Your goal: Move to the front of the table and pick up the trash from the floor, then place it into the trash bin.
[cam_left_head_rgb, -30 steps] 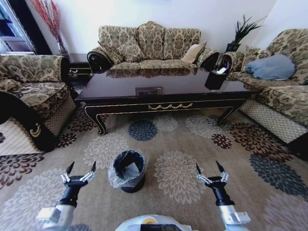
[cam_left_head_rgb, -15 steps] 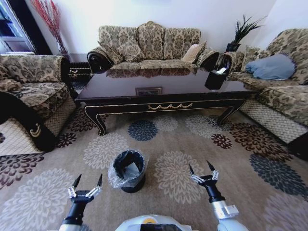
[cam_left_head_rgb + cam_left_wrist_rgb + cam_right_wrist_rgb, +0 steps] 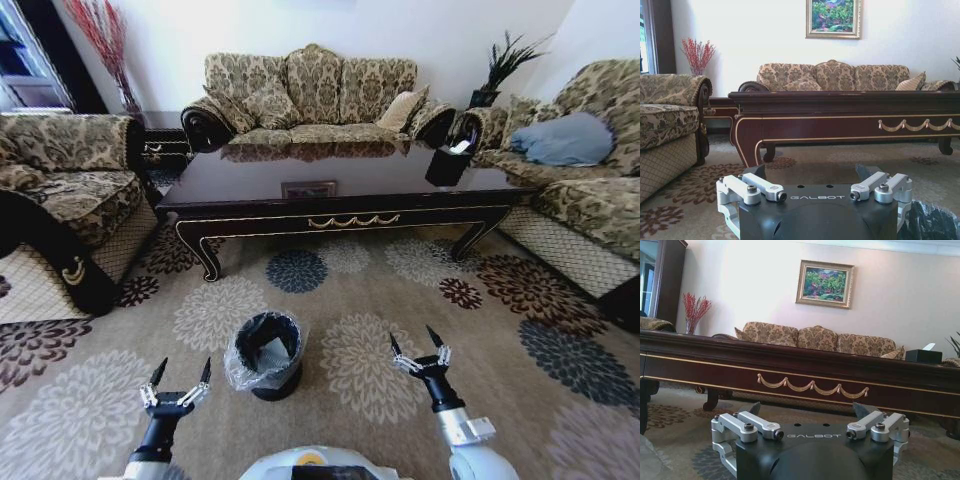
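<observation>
Holding both arms low and forward over the carpet point(image 3: 370, 300), with the trash bin point(image 3: 266, 352) as my reference. My left gripper point(image 3: 178, 386) is hovering just left of the bin and nearer me, jaws spread wide, nothing in them. My right gripper point(image 3: 420, 353) is sitting further off on the bin's other side, jaws also spread and empty. Something pale is lying inside the bin's bag. I am not seeing any loose trash on the carpet around the bin. The table point(image 3: 340, 205) is standing well beyond the bin. Risks as I judge them: the busy floral carpet is hiding small litter, so I may be missing a piece; the left arm, being so near, could be snagging the liner or tipping the bin.
</observation>
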